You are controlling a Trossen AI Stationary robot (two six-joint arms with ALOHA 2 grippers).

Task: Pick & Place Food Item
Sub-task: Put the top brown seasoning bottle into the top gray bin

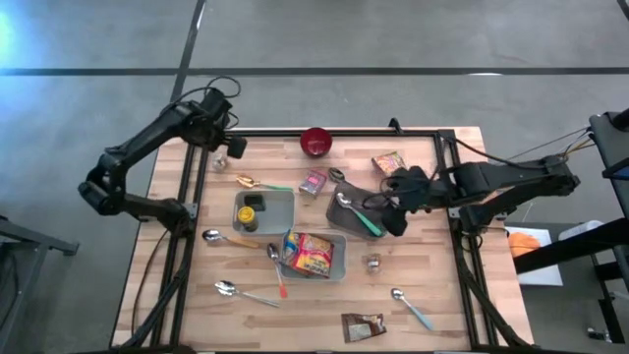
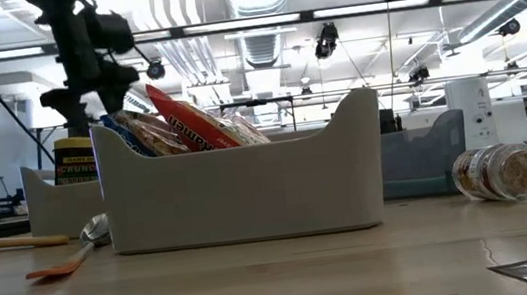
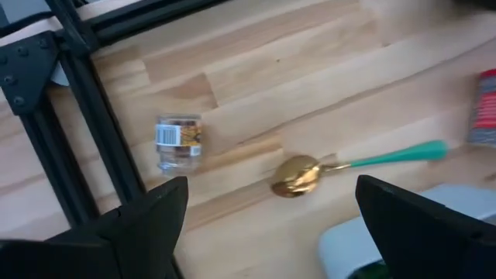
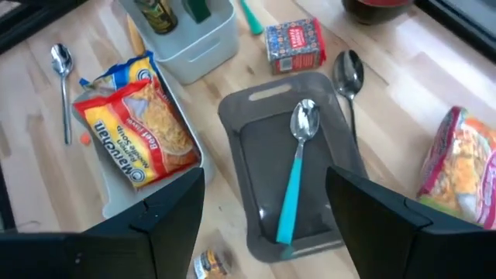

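The right pincer (image 1: 398,218) hangs above the middle of the wooden worktop (image 1: 442,295), over the near end of a dark grey tray (image 4: 263,132); its fingers (image 4: 387,213) stand wide apart and hold nothing. In that tray lies a spoon with a teal handle (image 4: 294,186). The left pincer (image 1: 224,147) waits over the far left corner of the worktop, its fingers (image 3: 155,213) spread wide and empty, with a small spice jar (image 3: 178,142) lying on its side below and a gold spoon with a green handle (image 3: 325,167) just right of the jar.

A noodle packet (image 1: 311,254) rests tilted in a light grey bin (image 1: 339,258) near the middle, to the left of the dark tray. Another light grey bin (image 1: 280,204) farther left holds a yellow-lidded jar (image 1: 247,212). A second food packet (image 1: 389,162) lies on the worktop at the far right of the dark tray, and a small red box (image 1: 314,182) sits just left of the tray's far end. A red bowl (image 1: 315,142) stands at the far edge. A dark packet (image 1: 362,326) lies at the near edge.
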